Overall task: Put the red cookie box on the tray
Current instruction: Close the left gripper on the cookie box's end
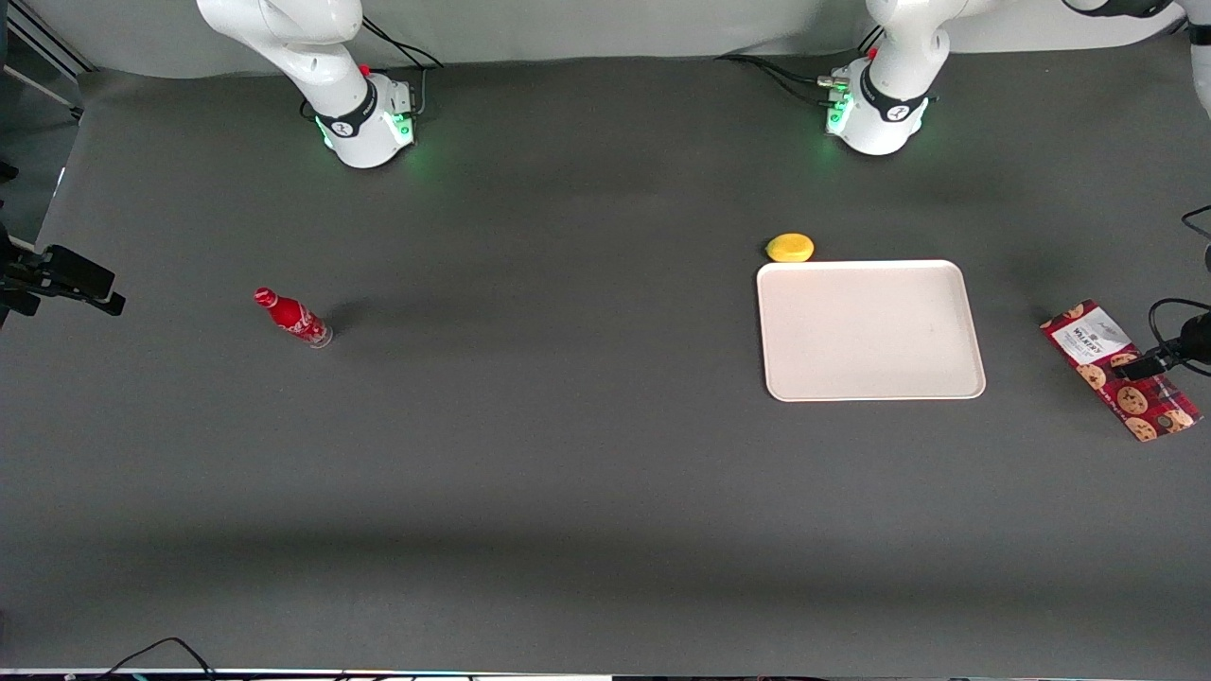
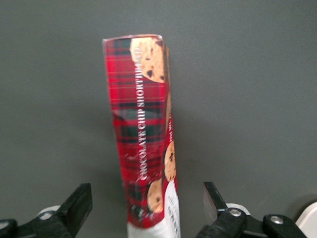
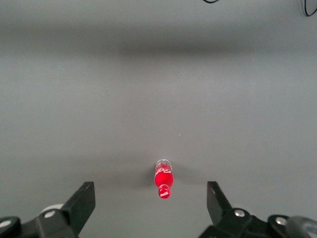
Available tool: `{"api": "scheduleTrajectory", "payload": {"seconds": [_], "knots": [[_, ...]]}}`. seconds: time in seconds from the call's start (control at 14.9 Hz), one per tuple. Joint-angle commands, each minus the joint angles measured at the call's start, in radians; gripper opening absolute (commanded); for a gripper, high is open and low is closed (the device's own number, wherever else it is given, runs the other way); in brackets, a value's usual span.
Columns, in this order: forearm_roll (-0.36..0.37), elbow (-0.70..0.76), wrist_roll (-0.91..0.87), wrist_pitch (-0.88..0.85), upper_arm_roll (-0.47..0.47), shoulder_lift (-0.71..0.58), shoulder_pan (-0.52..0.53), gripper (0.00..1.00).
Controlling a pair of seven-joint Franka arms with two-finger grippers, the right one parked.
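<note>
The red cookie box [image 1: 1121, 369] stands on its long narrow side on the dark table at the working arm's end, apart from the tray. It is long and narrow, tartan with cookie pictures, and its white label end points toward the arm bases. The cream-white tray [image 1: 870, 331] lies bare on the table, between the box and the table's middle. My left gripper [image 1: 1140, 367] is low over the middle of the box. In the left wrist view the gripper [image 2: 147, 198] is open, one black finger [image 2: 79, 201] on each side of the box [image 2: 141, 129], neither touching it.
A yellow round object [image 1: 790, 248] sits just off the tray's rim nearest the arm bases. A small red bottle [image 1: 291, 318] lies on its side toward the parked arm's end of the table; it also shows in the right wrist view [image 3: 164, 181].
</note>
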Motion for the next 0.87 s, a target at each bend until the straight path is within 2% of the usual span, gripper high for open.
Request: {"api": "scheduleTrajectory", "payload": {"seconds": [0.0,0.27,0.34,0.54,0.6,0.67,0.81], "knots": [[-0.056,0.009,0.045,0.033,0.009,0.042,-0.013,1.0],[-0.125,0.01,0.128,0.061,0.009,0.078,-0.013,0.98],[-0.131,0.01,0.152,0.061,0.011,0.079,-0.012,0.86],[-0.131,0.012,0.231,0.057,0.017,0.082,-0.01,0.23],[-0.131,0.01,0.26,0.055,0.019,0.082,-0.007,0.09],[-0.131,0.01,0.269,0.05,0.02,0.082,-0.007,0.0],[-0.13,0.01,0.275,0.043,0.023,0.08,-0.007,0.0]]}}
